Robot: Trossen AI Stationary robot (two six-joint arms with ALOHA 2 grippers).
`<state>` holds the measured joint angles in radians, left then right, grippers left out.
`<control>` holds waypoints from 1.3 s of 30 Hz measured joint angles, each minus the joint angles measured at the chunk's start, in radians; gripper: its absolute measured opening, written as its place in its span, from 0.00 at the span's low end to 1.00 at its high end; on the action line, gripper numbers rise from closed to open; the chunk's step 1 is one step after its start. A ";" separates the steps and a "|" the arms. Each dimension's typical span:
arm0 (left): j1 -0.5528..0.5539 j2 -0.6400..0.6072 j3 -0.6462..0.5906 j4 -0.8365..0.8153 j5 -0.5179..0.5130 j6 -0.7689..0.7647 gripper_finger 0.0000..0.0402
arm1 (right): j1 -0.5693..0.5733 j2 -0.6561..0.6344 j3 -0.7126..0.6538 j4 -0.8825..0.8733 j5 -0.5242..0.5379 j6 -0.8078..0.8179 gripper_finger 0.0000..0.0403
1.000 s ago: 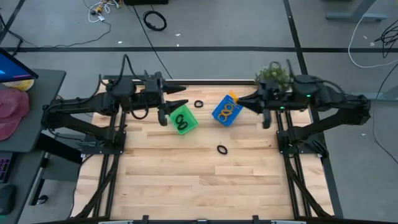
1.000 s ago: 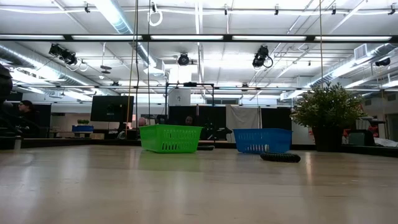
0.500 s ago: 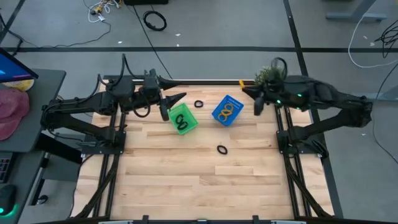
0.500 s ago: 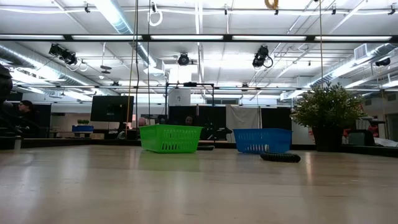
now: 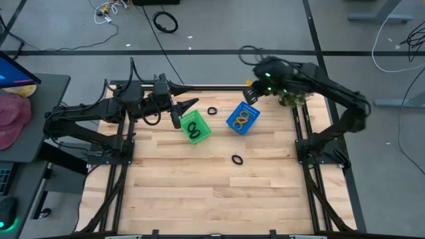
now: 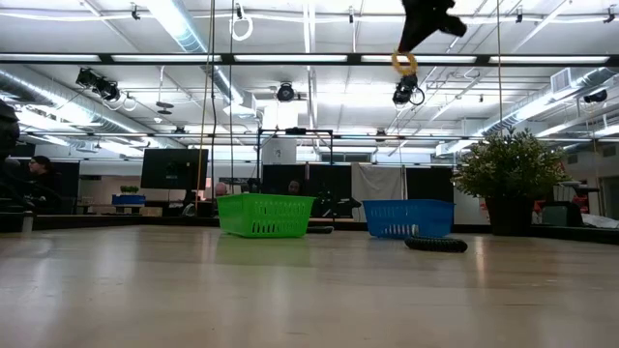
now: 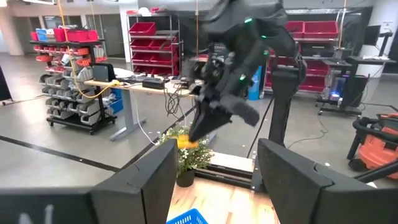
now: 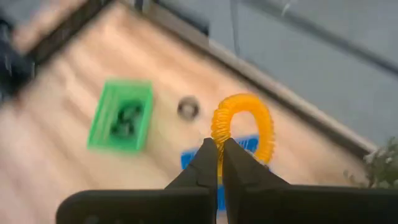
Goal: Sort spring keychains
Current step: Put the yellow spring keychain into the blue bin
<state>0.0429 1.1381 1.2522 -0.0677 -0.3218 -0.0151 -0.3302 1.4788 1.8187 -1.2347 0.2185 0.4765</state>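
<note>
1. Right gripper (image 8: 219, 163) is up in the air above the blue basket (image 5: 242, 118), fingers pinched tight on an orange spring keychain (image 8: 242, 127).
2. The loop sticks out past the fingertips, toward 12 o'clock.
3. Left gripper (image 5: 188, 104) hangs at the green basket's (image 5: 195, 126) 11 o'clock, fingers spread, holding nothing.

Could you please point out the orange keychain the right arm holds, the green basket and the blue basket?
orange keychain (image 8: 244, 127): right wrist view, coil's arc.
green basket (image 6: 265, 215): low view, front wall.
blue basket (image 6: 407, 217): low view, front wall.
</note>
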 joint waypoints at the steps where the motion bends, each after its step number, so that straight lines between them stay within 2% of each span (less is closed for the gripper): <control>1: 0.000 0.000 0.000 -0.002 0.000 0.000 0.56 | -0.014 0.030 0.026 -0.032 -0.044 -0.018 0.00; 6: 0.000 0.000 0.000 -0.047 0.000 -0.012 0.56 | -0.076 0.151 0.049 -0.128 -0.186 -0.074 0.00; 13: 0.000 0.000 0.000 -0.133 0.000 -0.057 0.56 | -0.105 0.284 0.034 -0.192 -0.224 -0.162 0.00; 21: -0.001 0.000 0.000 -0.149 0.000 -0.060 0.56 | -0.114 0.310 -0.203 -0.074 -0.307 -0.173 0.00; 29: -0.001 0.000 0.000 -0.149 0.000 -0.053 0.56 | -0.150 0.309 -0.389 0.135 -0.306 -0.144 0.00; 39: -0.001 0.000 0.000 -0.149 0.000 -0.052 0.56 | -0.182 0.309 -0.491 0.253 -0.227 -0.115 0.00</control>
<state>0.0418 1.1385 1.2522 -0.2165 -0.3216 -0.0669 -0.5125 1.7878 1.3274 -0.9815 -0.0086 0.3619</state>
